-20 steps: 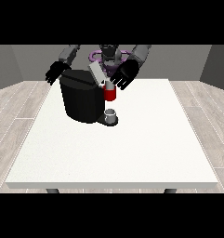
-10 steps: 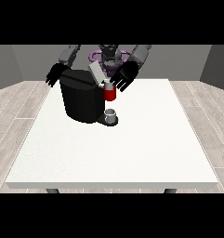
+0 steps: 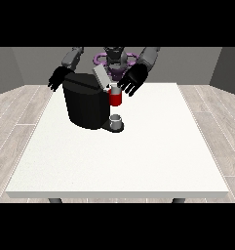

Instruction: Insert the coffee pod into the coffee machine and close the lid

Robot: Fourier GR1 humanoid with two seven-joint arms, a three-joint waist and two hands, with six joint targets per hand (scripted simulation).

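A black coffee machine [image 3: 86,105] stands on the white table [image 3: 138,151] at the back left. Its grey lid [image 3: 101,76] is raised and tilted back. At the machine's front sits a red section [image 3: 115,98] with a small grey pod [image 3: 114,87] at its top. A grey cup [image 3: 116,120] stands on the machine's base below it. The hand at the view's right [image 3: 132,79] hovers just right of the lid and pod, fingers spread. The hand at the view's left [image 3: 58,78] hangs behind the machine's left top corner, fingers relaxed.
The table's front half and right side hold nothing else. A wooden floor surrounds the table, and grey walls stand behind the robot.
Both hands stay almost in place; the hand at the view's right has shifted very slightly near the lid. The lid and pod look unchanged.
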